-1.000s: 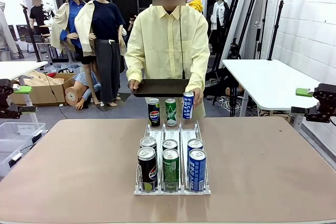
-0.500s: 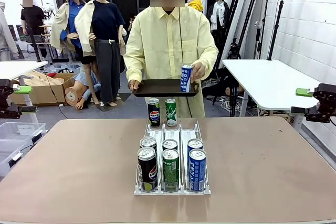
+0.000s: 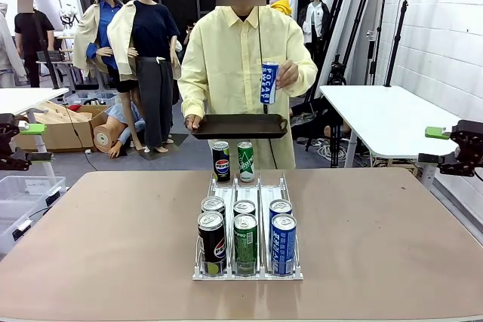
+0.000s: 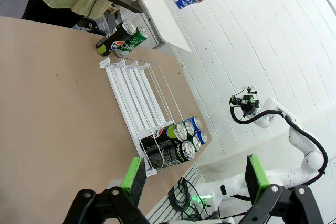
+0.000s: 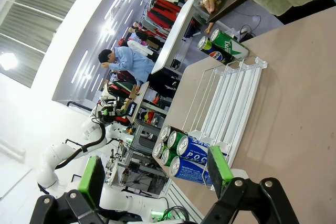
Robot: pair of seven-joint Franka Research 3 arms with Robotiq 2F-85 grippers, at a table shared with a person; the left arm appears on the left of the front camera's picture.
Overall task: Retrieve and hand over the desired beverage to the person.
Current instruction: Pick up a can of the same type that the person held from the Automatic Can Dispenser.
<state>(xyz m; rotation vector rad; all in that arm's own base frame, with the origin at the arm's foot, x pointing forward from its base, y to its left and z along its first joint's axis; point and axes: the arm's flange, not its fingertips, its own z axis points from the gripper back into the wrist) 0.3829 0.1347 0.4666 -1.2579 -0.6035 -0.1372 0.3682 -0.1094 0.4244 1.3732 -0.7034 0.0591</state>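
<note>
The blue can (image 3: 269,83) is higher than it was half a second ago. The person (image 3: 226,58) has raised it from tray level to chest height in the left hand (image 3: 287,81); a second ago it was down at the far end of the rack. The black tray (image 3: 226,127) has not moved and is held level at the waist by the right hand (image 3: 193,121).

On the tabletop (image 3: 113,231), the white wire rack (image 3: 260,188) has three lanes. At its near end are two cola cans (image 3: 212,233) in the left lane, two green cans (image 3: 244,234) in the middle and two blue ones (image 3: 283,234) on the right. At the far end a cola can (image 3: 220,161) and a green can (image 3: 246,161) stand side by side.

Both arms remain out at the table's sides. The left arm's jaws gape wide, with nothing between the green pads (image 4: 134,179). The right arm's jaws are equally spread, and nothing is between their pads (image 5: 219,169).
</note>
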